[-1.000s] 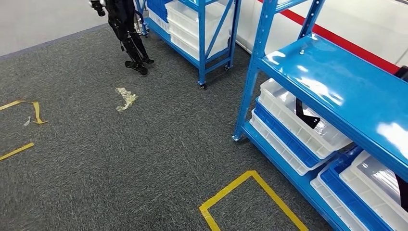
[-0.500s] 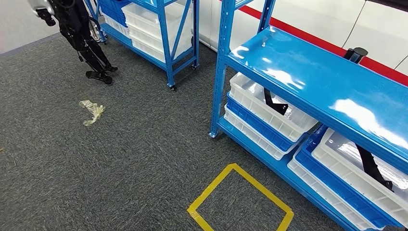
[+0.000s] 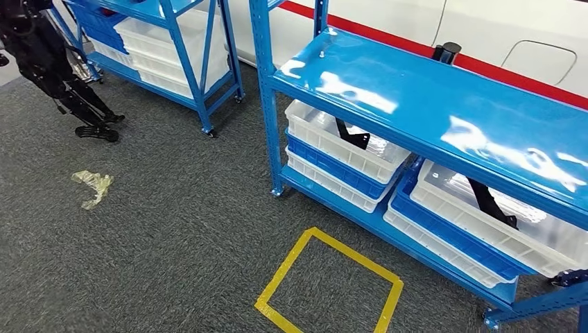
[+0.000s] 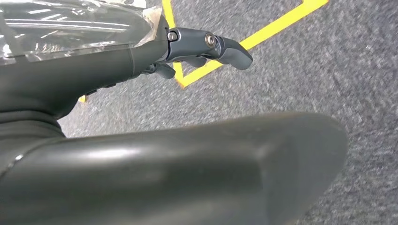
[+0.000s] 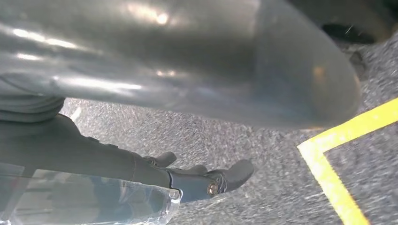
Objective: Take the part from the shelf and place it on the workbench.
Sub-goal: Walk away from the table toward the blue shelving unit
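Note:
A blue shelf (image 3: 416,97) stands ahead and to the right in the head view. On its lower level, a white bin (image 3: 315,128) holds a black part (image 3: 351,134), and a second white bin (image 3: 478,225) to the right holds another black part (image 3: 491,202). My left hand (image 4: 202,47) hangs over the grey carpet in the left wrist view, fingers stretched out, holding nothing. My right hand (image 5: 206,178) hangs the same way in the right wrist view, with nothing in it. Both hands are far from the bins.
A yellow tape square (image 3: 329,284) marks the carpet in front of the shelf. A second blue shelf (image 3: 173,48) with white bins stands at the back left. Another robot's black legs (image 3: 62,76) are at the far left, and a crumpled scrap (image 3: 92,186) lies on the floor.
The whole picture has shifted left as my view turned right; the near shelf and its bins now sit more central. Nothing on the shelf has moved.

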Tool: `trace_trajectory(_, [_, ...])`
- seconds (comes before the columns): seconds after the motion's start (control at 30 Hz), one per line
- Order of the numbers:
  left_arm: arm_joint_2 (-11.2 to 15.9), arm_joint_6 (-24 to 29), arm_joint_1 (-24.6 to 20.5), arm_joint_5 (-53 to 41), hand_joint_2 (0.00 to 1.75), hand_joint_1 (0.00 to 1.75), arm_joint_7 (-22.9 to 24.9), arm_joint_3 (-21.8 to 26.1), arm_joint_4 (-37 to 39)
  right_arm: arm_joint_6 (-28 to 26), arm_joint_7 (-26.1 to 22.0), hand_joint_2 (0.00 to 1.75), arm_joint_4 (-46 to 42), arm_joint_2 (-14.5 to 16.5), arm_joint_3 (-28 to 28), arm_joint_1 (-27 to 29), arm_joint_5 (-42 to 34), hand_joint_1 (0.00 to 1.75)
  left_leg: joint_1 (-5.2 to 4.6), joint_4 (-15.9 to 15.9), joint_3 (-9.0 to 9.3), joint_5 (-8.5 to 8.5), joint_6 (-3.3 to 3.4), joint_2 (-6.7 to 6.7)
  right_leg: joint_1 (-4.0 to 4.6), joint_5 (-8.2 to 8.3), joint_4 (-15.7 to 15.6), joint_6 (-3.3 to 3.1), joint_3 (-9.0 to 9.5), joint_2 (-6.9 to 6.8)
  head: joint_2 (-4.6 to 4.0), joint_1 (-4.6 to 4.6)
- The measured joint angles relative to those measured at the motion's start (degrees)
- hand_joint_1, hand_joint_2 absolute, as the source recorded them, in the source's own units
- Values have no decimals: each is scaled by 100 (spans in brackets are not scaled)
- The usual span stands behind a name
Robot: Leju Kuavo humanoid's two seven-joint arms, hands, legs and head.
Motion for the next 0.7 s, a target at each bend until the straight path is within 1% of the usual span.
trace_trajectory(0.03, [-1, -1, -5, -4, 0, 0, -1, -1, 0, 1, 2, 0, 0, -3, -1, -7, 5, 0, 16, 187, -75, -127, -26, -133, -28, 8, -13, -49, 17, 65, 0, -10])
trace_trajectory(0.07, [-1, -2, -4, -11, 0, 0, -1, -1, 0, 1, 4, 0, 0, -5, -1, -15, 9, 0, 29, 496, -217, -297, -42, -303, -42, 13, -19, -85, 20, 129, 0, -22])
trace_trajectory(0.1, [-1, -4, 0, -20, 0, 0, -2, -2, 0, 0, 6, 0, 0, -4, -1, -24, 10, 0, 32, 888, -408, -484, -48, -441, -35, 14, -19, -112, 19, 194, 0, -32])
trace_trajectory(0.13, [-1, -10, 6, -29, 0, 0, -2, -3, 0, -1, 6, 0, 0, -1, -1, -28, 9, 0, 33, 1273, -612, -628, -52, -513, -25, 16, -18, -129, 19, 267, 0, -36])
trace_trajectory(0.17, [-1, -17, 12, -39, 0, 0, -2, -3, 0, -3, 6, 0, 0, 3, -2, -23, 4, 0, 33, 1515, -761, -667, -53, -546, -16, 18, -16, -134, 21, 346, 0, -37])
trace_trajectory(0.2, [0, -26, 18, -46, 0, 0, -2, -3, 0, -7, 6, 0, 0, 4, -2, -12, -3, 0, 34, 1558, -820, -594, -48, -559, -10, 19, -13, -138, 27, 424, 0, -38])
trace_trajectory(0.23, [2, -32, 21, -51, 0, 0, -2, -3, 0, -13, 6, 0, 0, 3, -3, 0, -13, 0, 38, 1370, -769, -411, -36, -575, -8, 19, -11, -138, 37, 505, 0, -38])
trace_trajectory(0.27, [4, -37, 21, -56, 0, 0, -2, -3, 0, -21, 6, 0, 0, 2, -3, 9, -21, 0, 47, 998, -623, -166, -22, -631, -8, 19, -9, -136, 45, 585, 0, -39])
trace_trajectory(0.3, [6, -38, 21, -58, 0, 0, -2, -3, 0, -27, 6, 0, 0, 3, -3, 15, -27, 0, 62, 606, -462, 22, -10, -771, 0, 18, -1, -127, 47, 656, 0, -38])
trace_trajectory(0.33, [8, -40, 20, -61, 0, 0, -2, -4, 0, -33, 6, 0, 0, 5, -3, 16, -31, 0, 73, 285, -333, 153, -4, -891, 16, 18, 5, -107, 40, 723, 0, -34])
trace_trajectory(0.37, [8, -43, 19, -62, 0, 0, -1, -5, 0, -38, 6, 0, 0, 7, -3, 19, -33, 0, 74, 92, -255, 208, 4, -985, 25, 22, 7, -78, 21, 777, 0, -32])
trace_trajectory(0.4, [8, -46, 18, -62, 0, 0, 0, -6, 0, -40, 6, 0, 0, 7, -4, 25, -33, 0, 59, 31, -236, 201, 21, -1023, 27, 31, 2, -36, -5, 830, 0, -30])
trace_trajectory(0.43, [7, -49, 17, -63, 0, 0, 2, -6, 0, -43, 6, 0, 0, 7, -4, 36, -33, 0, 37, 15, -230, 211, 47, -963, 19, 45, -12, 9, -36, 884, 0, -29])
trace_trajectory(0.47, [3, -50, 16, -62, 0, 0, 3, -5, 0, -46, 6, 0, 0, -1, -5, 52, -33, 0, 29, -11, -207, 234, 93, -897, 10, 55, -14, 49, -62, 900, 0, -30])
trace_trajectory(0.5, [-1, -50, 14, -61, 0, 0, 4, -5, 0, -48, 6, 0, 0, -4, -7, 66, -37, 0, 25, -44, -183, 259, 140, -835, 9, 37, 25, 74, -96, 818, 0, -26])
trace_trajectory(0.53, [-4, -51, 14, -61, 0, 0, 7, -6, 0, -50, 4, 0, 0, -8, -8, 72, -40, 0, 30, -78, -160, 284, 180, -760, 17, -36, 159, 74, -169, 677, 0, -13])
trace_trajectory(0.57, [-8, -51, 15, -61, 0, 0, 10, -7, 0, -53, 1, 0, 0, -9, -10, 71, -44, 0, 34, -104, -143, 304, 212, -679, 25, -163, 411, 60, -289, 511, 0, 2])
trace_trajectory(0.6, [-9, -52, 20, -62, 0, 0, 18, -7, 0, -56, -7, 0, 0, -4, -11, 66, -48, 0, 24, -110, -144, 307, 227, -596, 25, -332, 774, 38, -468, 363, 0, 15])
trace_trajectory(0.63, [-10, -52, 25, -62, 0, 0, 30, -7, 0, -59, -16, 0, 0, -2, -11, 62, -48, 0, 18, -110, -148, 305, 236, -505, 21, -497, 1185, 28, -673, 302, 0, 25])
trace_trajectory(0.67, [-12, -52, 29, -63, 0, 0, 40, -7, 0, -62, -24, 0, 0, -1, -12, 67, -47, 0, 14, -109, -152, 300, 238, -420, 12, -601, 1506, 41, -832, 278, 0, 26])
trace_trajectory(0.7, [-12, -51, 31, -64, 0, 0, 48, -7, 0, -64, -30, 0, 0, -4, -12, 79, -42, 0, 13, -108, -152, 292, 236, -341, -2, -622, 1646, 76, -899, 261, 0, 26])
